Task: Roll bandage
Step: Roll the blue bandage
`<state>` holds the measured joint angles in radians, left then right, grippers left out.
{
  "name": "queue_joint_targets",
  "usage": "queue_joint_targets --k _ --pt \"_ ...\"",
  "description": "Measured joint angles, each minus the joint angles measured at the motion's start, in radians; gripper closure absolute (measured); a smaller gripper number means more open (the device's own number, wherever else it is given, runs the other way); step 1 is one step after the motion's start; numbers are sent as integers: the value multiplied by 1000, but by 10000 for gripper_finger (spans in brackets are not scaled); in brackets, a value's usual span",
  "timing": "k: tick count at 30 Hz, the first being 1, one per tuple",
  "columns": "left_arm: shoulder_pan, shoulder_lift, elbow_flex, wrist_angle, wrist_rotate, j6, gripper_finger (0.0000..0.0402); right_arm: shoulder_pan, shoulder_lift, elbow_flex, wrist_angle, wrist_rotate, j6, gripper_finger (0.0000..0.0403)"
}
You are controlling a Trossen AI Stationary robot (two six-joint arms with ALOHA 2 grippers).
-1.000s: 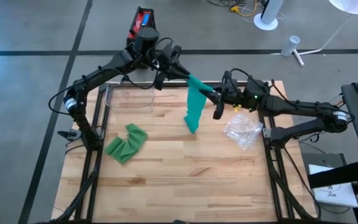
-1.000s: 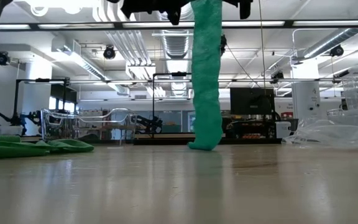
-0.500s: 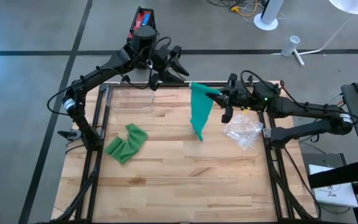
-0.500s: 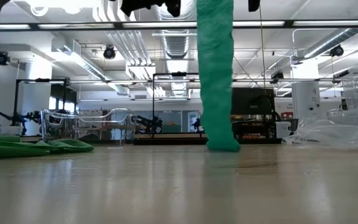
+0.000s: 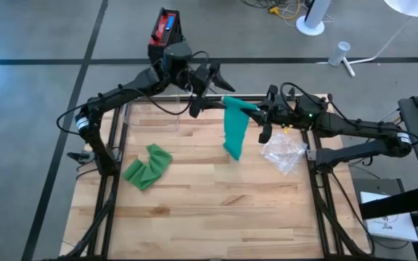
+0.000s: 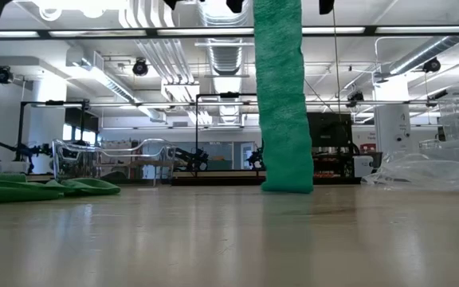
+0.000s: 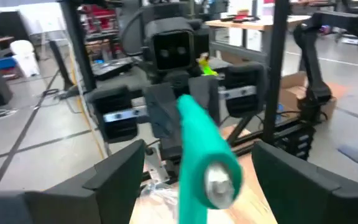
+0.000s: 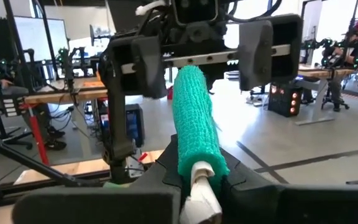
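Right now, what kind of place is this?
Probably a robotics lab or workshop: exposed ceiling ducts, computer monitors on desks, and another robot arm stand behind the pale wooden slatted table.

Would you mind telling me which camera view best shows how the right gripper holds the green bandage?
The right wrist view: the right gripper is shut on the green bandage. The high view shows the grip small, with the strip hanging; the left wrist view sees it end-on; the low view shows only the hanging strip.

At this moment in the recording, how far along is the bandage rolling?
Done: a few turns sit on the rod held by the right gripper. In hand: the left gripper stands open around the rod's free end, not gripping. Left: most of the green bandage hangs unrolled, down to the table.
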<state>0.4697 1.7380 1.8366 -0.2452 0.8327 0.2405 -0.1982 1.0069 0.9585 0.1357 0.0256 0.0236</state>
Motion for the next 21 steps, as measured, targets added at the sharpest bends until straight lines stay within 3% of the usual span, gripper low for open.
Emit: queue_joint_targets --k 4,15,17,21 --pt "4 19 0 23 6 -76 165 0 2 0 2 -3 -9 378" --pt "7 50 0 23 78 2 371 0 3 0 -13 -3 3 366" --pt "14 50 0 19 80 6 388 0 3 0 -21 -11 3 360" --pt "31 50 0 19 128 40 377 1 1 0 -13 -49 42 327"
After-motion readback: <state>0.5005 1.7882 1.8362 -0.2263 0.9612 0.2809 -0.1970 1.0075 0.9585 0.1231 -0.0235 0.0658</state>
